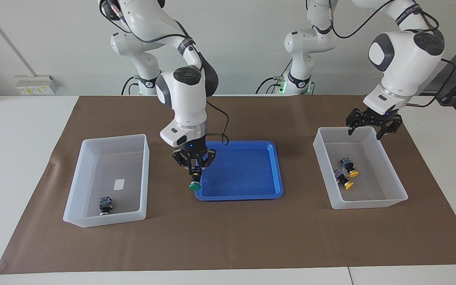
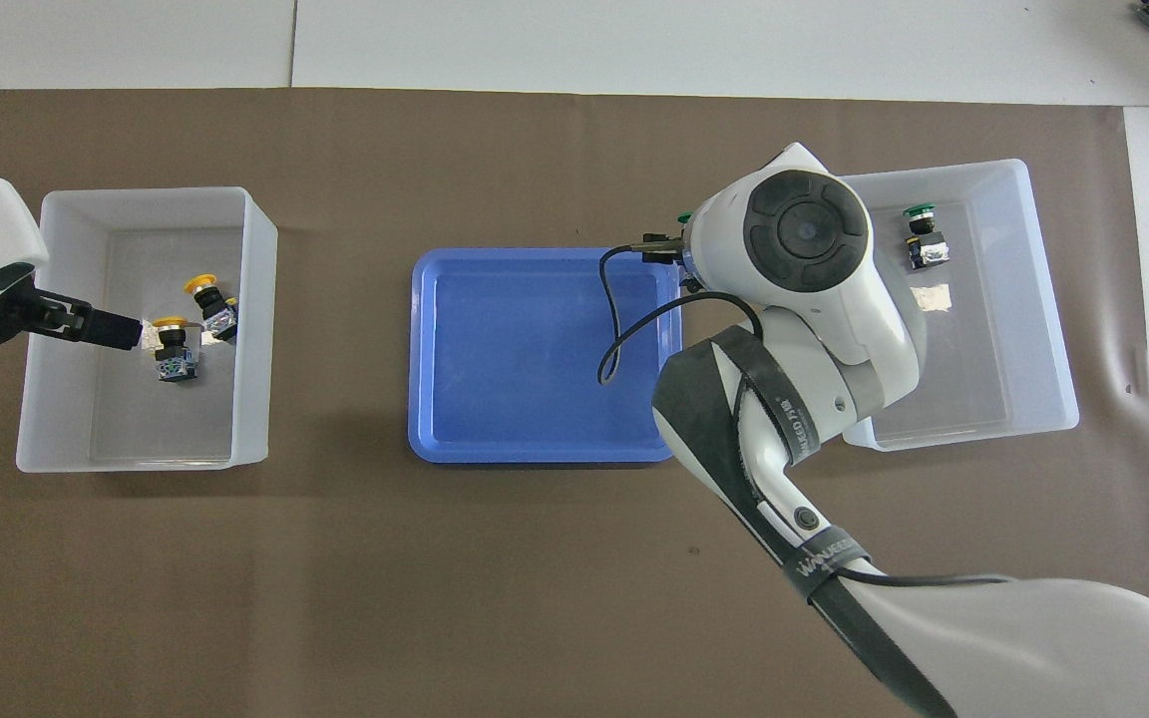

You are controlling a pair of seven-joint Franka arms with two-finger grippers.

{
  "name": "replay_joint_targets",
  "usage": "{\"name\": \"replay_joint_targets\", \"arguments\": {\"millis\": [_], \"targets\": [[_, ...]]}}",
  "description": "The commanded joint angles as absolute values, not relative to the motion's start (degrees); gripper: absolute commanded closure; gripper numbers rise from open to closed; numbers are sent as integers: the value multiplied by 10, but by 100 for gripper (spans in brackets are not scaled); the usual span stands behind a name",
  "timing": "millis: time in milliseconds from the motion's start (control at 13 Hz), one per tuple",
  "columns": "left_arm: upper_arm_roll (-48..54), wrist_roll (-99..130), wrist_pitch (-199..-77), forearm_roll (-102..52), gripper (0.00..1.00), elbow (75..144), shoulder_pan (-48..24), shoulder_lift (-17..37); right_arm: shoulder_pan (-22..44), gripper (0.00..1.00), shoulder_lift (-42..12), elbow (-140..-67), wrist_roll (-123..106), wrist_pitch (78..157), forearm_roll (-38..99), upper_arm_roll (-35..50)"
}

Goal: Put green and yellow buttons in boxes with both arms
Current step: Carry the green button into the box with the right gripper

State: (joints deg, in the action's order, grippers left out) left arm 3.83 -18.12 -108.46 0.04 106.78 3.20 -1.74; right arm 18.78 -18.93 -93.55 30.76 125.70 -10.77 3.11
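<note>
Status: right gripper (image 1: 193,168) is clamped on a green button (image 1: 194,185), hanging cap-down, long axis vertical, raised over the blue tray (image 1: 267,174) at its edge toward the right arm's end of the table. Target by my read is the box (image 1: 78,174) at that end; it lies sideways from the gripper with a strip of bare brown mat (image 1: 228,237) between tray edge and box wall. The move turns on one thing: the button must clear the box's tall wall before it goes down.

Right arm is plainly the nearer one. The other green button (image 1: 105,204) lies in that box near the wall farthest from the robots, so the floor nearer the robots, around the white label (image 1: 120,183), is open for the drop. Overhead, the arm's wrist covers part of this box.

Tray looks bare apart from the arm's cable hanging over it.

Left gripper (image 1: 372,128) is spread wide, holding nothing, up over the outer side of the other box (image 1: 398,186). Two yellow buttons (image 1: 345,173) lie on their sides mid-floor there, just beside each other. Left arm is still rising.

Judgement: three of four placed, last one in transit. Main risk is clipping the box wall.
</note>
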Motion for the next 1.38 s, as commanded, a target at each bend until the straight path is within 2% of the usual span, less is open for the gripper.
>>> {"name": "replay_joint_targets", "arguments": {"millis": [0,308,615,846,1000,1308], "targets": [[45,-166,-1032,-2,0,1060,29,-47,132,100,-162,-952,246,1239,-114,39],[61,-117,-994,-8,0,1034,29,-56,74,100,-146,-968,139,1226,-102,40],[58,-98,-930,-9,0,960,31,-46,8,100,-147,-991,-6,1246,-62,39],[58,-91,-911,-10,0,943,28,-40,-14,100,-160,-1023,-34,1314,-62,39],[50,-64,-908,-11,0,937,5,-40,-23,100,-181,-1025,-40,1339,-62,38],[51,-61,-908,-21,0,933,4,-41,-27,100,-215,-1025,-54,1389,-63,38]]}}
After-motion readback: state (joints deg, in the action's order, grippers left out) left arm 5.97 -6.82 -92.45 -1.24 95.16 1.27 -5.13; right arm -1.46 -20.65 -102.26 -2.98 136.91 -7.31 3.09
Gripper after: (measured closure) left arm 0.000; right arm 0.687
